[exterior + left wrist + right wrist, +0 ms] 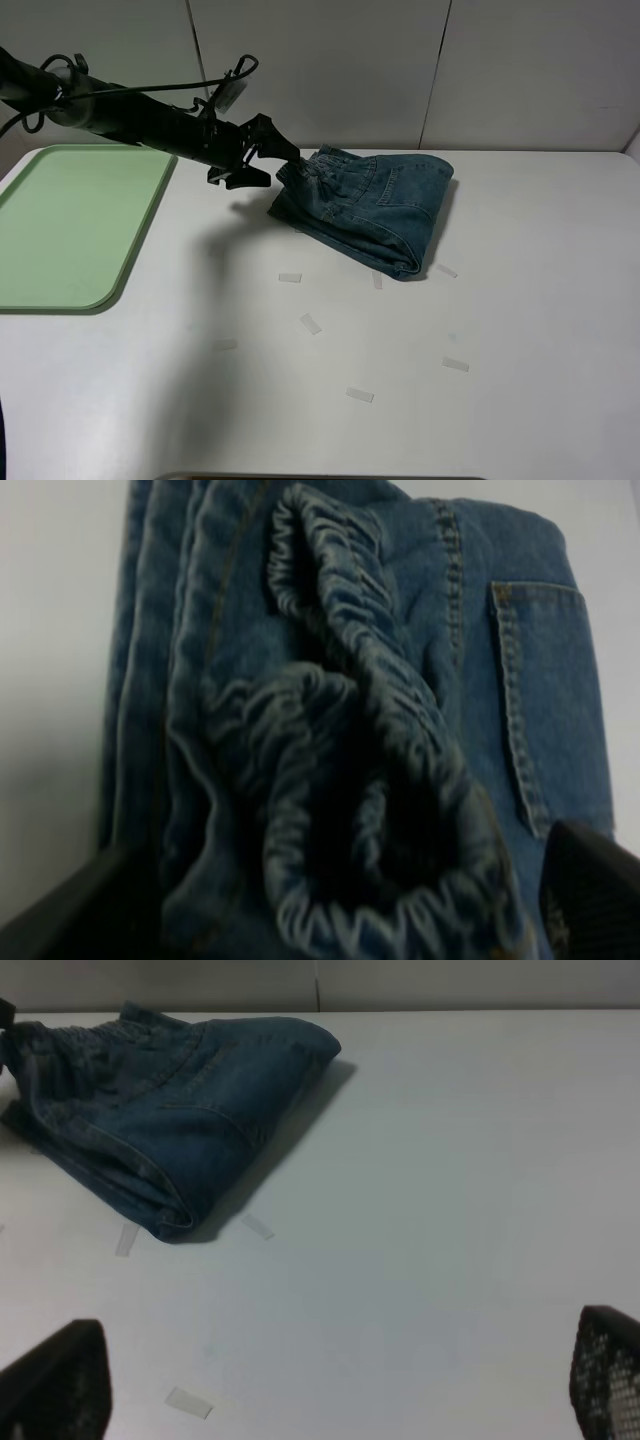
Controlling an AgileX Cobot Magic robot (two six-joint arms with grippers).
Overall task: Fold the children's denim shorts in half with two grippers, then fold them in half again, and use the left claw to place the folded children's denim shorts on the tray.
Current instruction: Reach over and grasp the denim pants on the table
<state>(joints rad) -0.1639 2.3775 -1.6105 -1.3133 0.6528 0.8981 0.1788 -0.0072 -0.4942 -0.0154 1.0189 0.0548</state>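
Exterior high: tray (70,225) bare, left hand (283,168) open around folded shorts' (375,210) waistband.

Folded denim shorts (375,208) beside tray (70,225)

High cam sits off the arms, looks down and forward across the white tabletop (500,330) toward the grey back wall (320,70). It takes in the flat pale green plastic tray (70,225) at left of frame and the folded blue denim shorts (375,205) upper centre.

Left wrist cam is very close: denim fills the frame, gathered elastic waistband (380,780) in the middle, blurred black fingertips (590,890) in the bottom corners.

Right wrist cam is low over the table and further off, facing the wall; same shorts (170,1110) upper left, black fingertips (605,1375) at the bottom corners.

All three views share the shorts. High and right wrist views also share the pale tape strips (360,395) (188,1402) on the table.
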